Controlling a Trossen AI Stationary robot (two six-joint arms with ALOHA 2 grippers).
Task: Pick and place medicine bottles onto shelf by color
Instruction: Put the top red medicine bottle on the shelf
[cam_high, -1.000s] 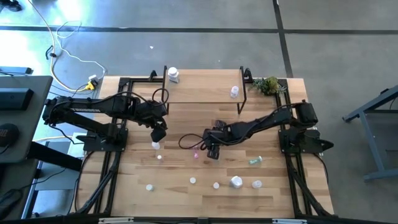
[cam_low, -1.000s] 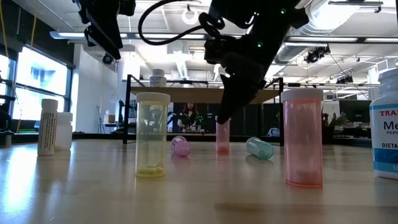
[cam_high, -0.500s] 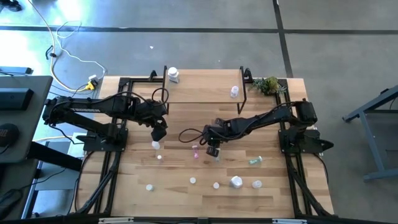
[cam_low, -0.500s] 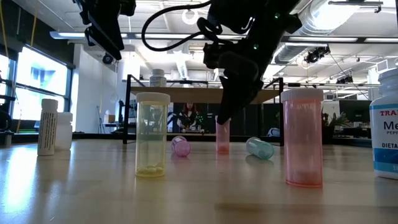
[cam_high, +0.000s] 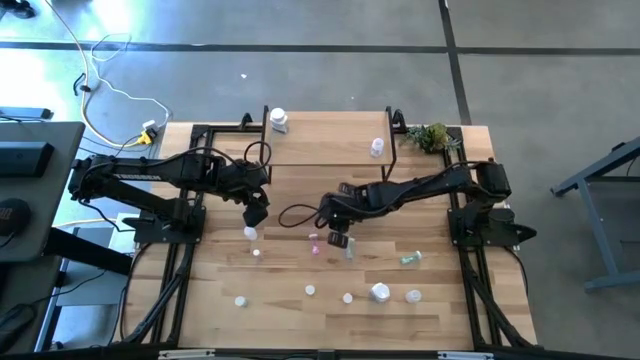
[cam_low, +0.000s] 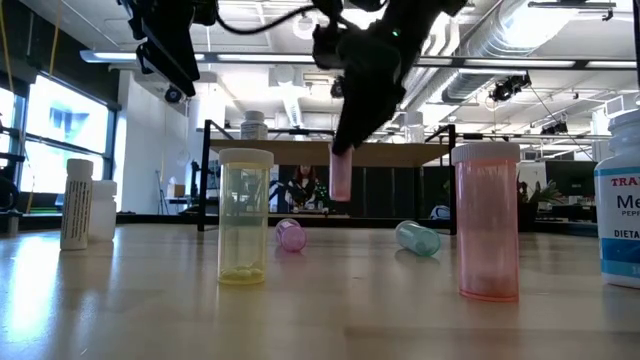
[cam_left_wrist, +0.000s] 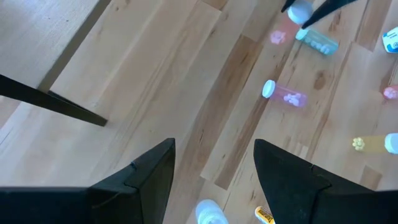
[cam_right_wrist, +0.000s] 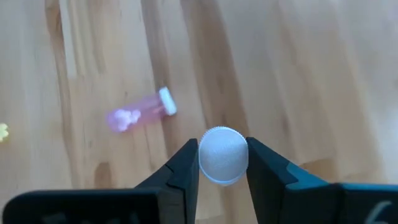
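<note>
**A:** What did the right gripper (cam_right_wrist: 222, 163) hold?

**B:** A small pink vial (cam_low: 341, 178) with a white cap. The two fingers (cam_right_wrist: 186, 169) pinched it narrowly, one on each side of the cap, and it hung upright, clear of the table (cam_high: 300, 320), over the middle of the board in the high view.

**A:** And the left gripper (cam_high: 256, 214)?

**B:** Its fingers (cam_left_wrist: 146, 177) stood wide apart and held nothing. It hovered above the table's left-centre, just above a white bottle (cam_high: 250, 234) standing below it.

**A:** Where were the other bottles?

**B:** A pink one (cam_right_wrist: 140, 112) lay on its side on the table near the lifted vial, and a teal one (cam_high: 411, 258) lay farther to the right. Several white-capped ones stood in a loose row along the near edge, among them a yellow vial (cam_low: 245, 215) and a tall pink vial (cam_low: 488, 222) in the low view.

**A:** And the shelf (cam_high: 330, 140)?

**B:** It stood at the far edge, with a white bottle (cam_high: 278, 121) at its left end and a small one (cam_high: 377, 148) towards its right. The lifted vial was well apart from it.
</note>
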